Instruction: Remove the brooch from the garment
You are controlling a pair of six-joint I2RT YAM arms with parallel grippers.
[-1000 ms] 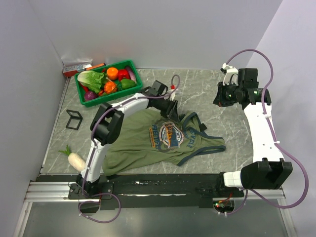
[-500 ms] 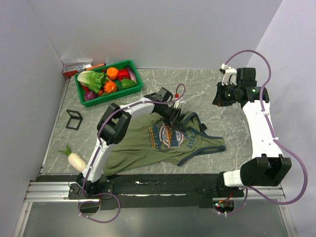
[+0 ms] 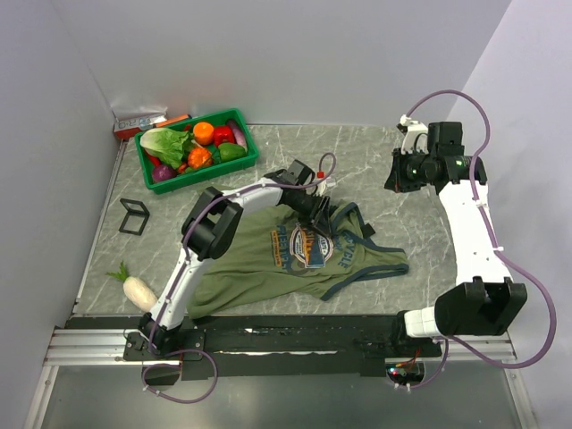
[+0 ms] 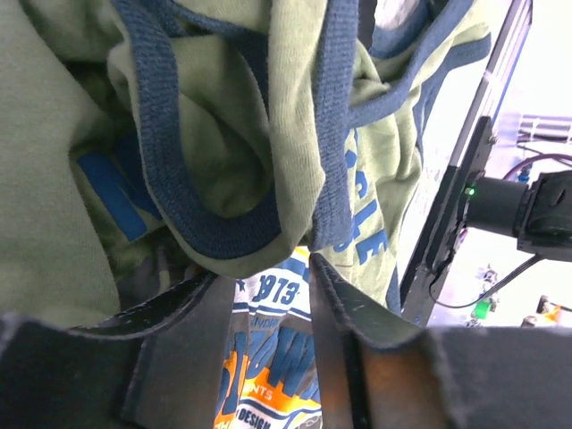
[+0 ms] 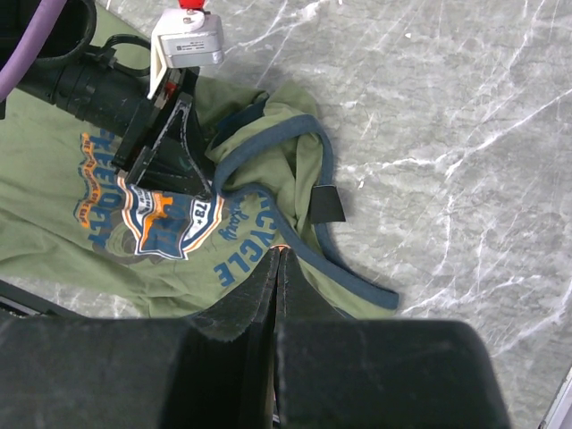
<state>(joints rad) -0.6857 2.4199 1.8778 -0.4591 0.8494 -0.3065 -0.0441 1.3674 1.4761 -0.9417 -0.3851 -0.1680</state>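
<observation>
Olive garment (image 3: 241, 268) navy edge at left pincer (image 4: 268, 275), parted; right pincer (image 5: 279, 255) closed, above table (image 3: 384, 152).

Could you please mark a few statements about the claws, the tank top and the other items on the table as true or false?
1. The right claw is shut with nothing between its fingers. True.
2. The left claw hangs over bare table, away from the tank top. False: it is at the tank top's navy-trimmed neckline, with folds of fabric at its fingertips.
3. The green bin holds vegetables. True.
4. The black square frame lies on the tank top. False: it lies on the table to the left of the tank top, apart from it.
</observation>
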